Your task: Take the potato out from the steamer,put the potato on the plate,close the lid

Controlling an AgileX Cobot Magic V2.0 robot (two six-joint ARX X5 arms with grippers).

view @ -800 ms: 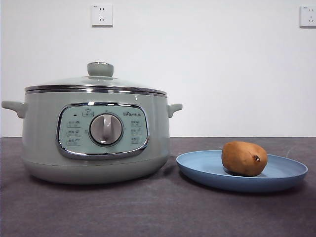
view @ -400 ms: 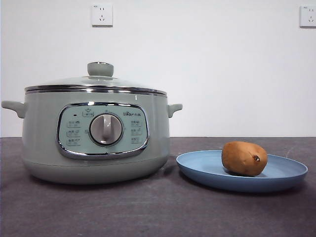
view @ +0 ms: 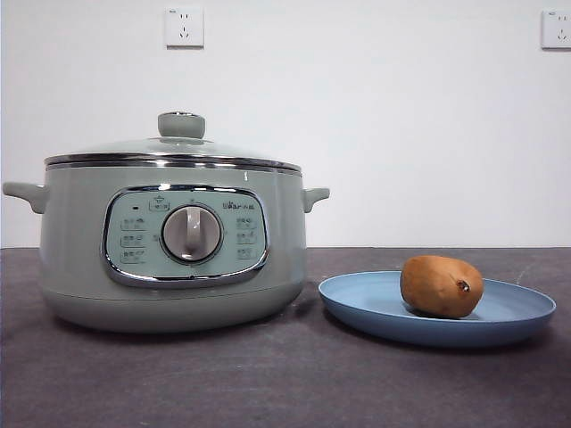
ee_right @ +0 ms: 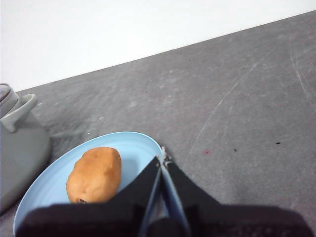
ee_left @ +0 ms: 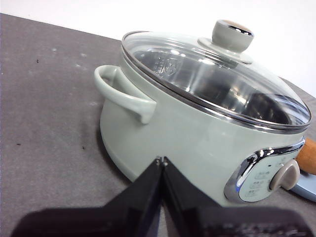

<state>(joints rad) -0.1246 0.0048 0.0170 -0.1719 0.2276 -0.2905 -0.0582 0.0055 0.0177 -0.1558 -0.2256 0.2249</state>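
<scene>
The sage-green steamer [view: 174, 245] stands at the left of the front view with its glass lid [view: 174, 150] seated on it; it also shows in the left wrist view [ee_left: 197, 133], lid [ee_left: 217, 84] in place. The brown potato [view: 441, 285] lies on the light-blue plate [view: 375, 308] to the steamer's right. My left gripper [ee_left: 161, 160] is shut and empty, held back from the steamer's side near its handle. My right gripper [ee_right: 163, 159] is shut and empty, held above the plate's [ee_right: 138, 143] rim beside the potato [ee_right: 95, 174]. Neither arm shows in the front view.
Dark grey table [view: 268, 383] with a white wall behind. Two wall sockets [view: 184, 27] sit high on the wall. The steamer's side handle [ee_left: 121, 94] juts toward my left gripper.
</scene>
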